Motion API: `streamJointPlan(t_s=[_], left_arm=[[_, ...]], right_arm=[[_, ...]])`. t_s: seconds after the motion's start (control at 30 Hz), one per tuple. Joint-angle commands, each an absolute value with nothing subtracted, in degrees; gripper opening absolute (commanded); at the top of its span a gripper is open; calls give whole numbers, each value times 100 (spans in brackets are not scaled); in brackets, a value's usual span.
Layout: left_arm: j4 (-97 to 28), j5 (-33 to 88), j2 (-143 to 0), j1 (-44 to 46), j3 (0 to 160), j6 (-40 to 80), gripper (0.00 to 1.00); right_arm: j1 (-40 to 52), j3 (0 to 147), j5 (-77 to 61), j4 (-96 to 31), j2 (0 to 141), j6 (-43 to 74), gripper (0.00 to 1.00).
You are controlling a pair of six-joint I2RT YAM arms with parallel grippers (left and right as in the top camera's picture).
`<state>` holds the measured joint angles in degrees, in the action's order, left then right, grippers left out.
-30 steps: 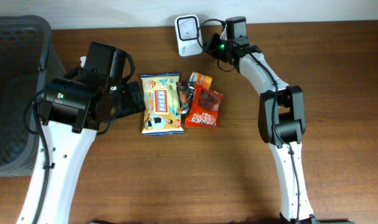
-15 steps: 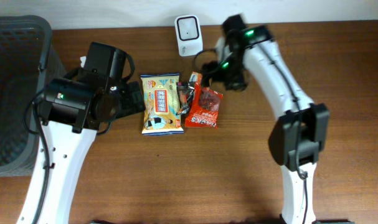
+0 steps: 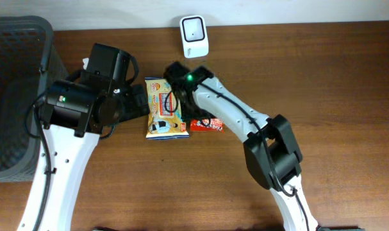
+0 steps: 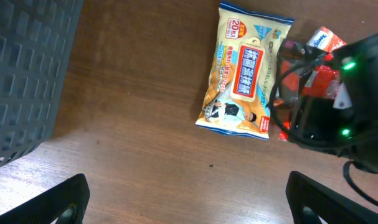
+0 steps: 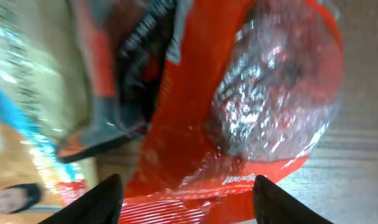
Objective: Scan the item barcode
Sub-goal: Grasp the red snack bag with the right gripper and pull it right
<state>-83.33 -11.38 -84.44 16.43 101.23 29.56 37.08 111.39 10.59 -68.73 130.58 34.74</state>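
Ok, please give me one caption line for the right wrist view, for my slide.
Right tool, jaws apart, hovers close over the red snack packet, with a pale pack beside it.

The yellow pack [image 4: 245,78] has a little red circle with the number 20 in its top corner. Its big red label has white Asian letters, too small to read.

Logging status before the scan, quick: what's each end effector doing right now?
Left end effector: open, empty.
Right end effector: open, fingers apart over the red snack packet, no grip visible.
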Motion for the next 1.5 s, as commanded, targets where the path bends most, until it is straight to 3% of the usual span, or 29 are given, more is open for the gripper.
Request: streamJointPlan(t_s=[0.0,0.07,0.13,0.2,0.27,0.43,0.67,0.77,0.83,0.9,0.93,1.0,1.03,1.1,1.2,1.47], left_arm=[[-8324,-1140,-8407,1638,10149,2906,99],[-8324,-1140,-8409,1638,10149,2906,99],[-8324,-1138,-8407,1638,10149,2906,99],[-8324,-1140,-8407,1638,10149,2906,99],[-8324,-1138,-8409,1638,10149,2906,99],[-8326,-1140,-8407,1638,10149,2906,99],[-8324,-1140,-8407,1638,10149,2906,99],[-8324,-1140,-8407,1638,10149,2906,99],[-8324,-1140,-8407,1638,10149,2906,99],[-8324,-1140,-8407,1638,10149,2906,99],[-8324,-1140,-8407,1638,10149,2906,99],[-8324,-1140,-8407,1638,10149,2906,99],[-8324,-1138,-8407,1638,10149,2906,99],[-8324,-1140,-8407,1638,10149,2906,99],[-8324,-1138,-8407,1638,10149,2906,99],[-8324,-1140,-8407,1638,10149,2906,99]], right_arm=[[3706,10519,1422,-6473,13089,3697,64],[3695,10311,1542,-6364,13089,3695,60],[3612,10357,1553,-6361,13087,3695,31],[3487,10451,1503,-6431,13087,3695,14],[3304,10737,1310,-6744,13087,3691,4],[2945,11990,180,-7629,13076,2904,4],[1645,12846,-3699,-8748,13076,526,4],[882,12632,-3511,-8744,13078,473,4],[495,12075,-2093,-8412,13078,1111,4],[340,11848,-1767,-8215,13078,1221,4],[377,11863,-2290,-8283,13008,574,10],[921,11863,-2532,-8656,12816,-764,58],[1365,11850,-1881,-8744,12825,-827,64],[2283,11828,-360,-8700,12849,-445,65],[3247,11821,648,-8611,12875,-80,65],[3693,10687,1210,-7638,12875,423,63]])
